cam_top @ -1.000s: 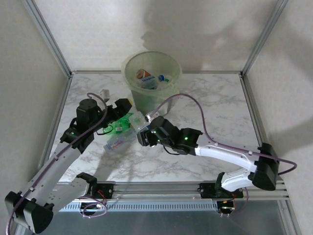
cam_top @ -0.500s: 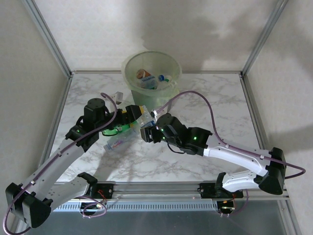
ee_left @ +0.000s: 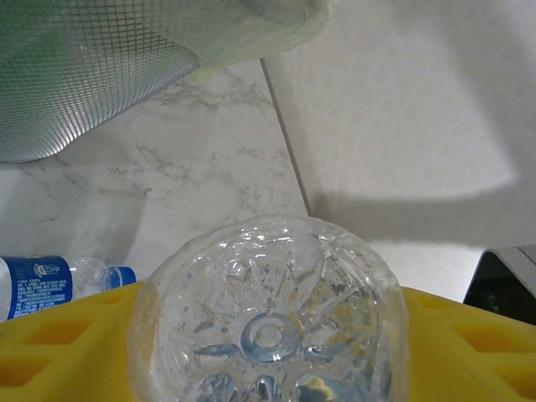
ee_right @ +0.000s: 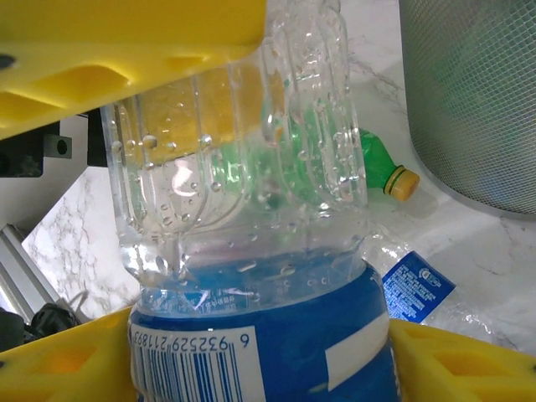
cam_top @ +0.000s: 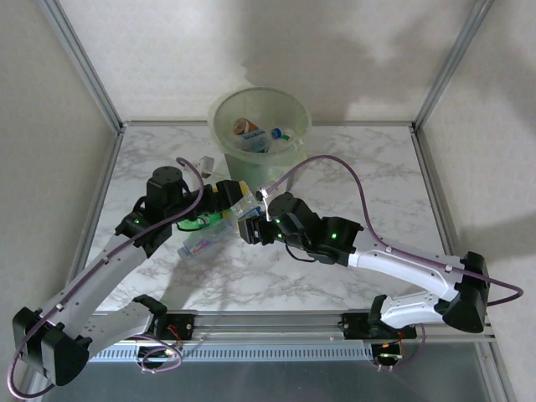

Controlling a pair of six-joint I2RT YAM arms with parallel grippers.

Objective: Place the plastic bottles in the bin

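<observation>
Clasping one clear bottle (ee_right: pixel 243 193), left hand (ee_left: pixel 268 335) and right hand (ee_right: pixel 260 356) hide its cap.

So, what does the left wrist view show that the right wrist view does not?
Only the left wrist: the moulded star-shaped base of the clear plastic bottle, end-on. Only the right wrist: that bottle's blue barcode label and a green plastic bottle with a yellow cap. Both: the bottle between yellow fingers, the round pale-green translucent bin and marble table.

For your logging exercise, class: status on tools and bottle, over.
Left tool, right tool: both shut on one clear bottle. Held short of bin. Green bottle lying close by.
</observation>
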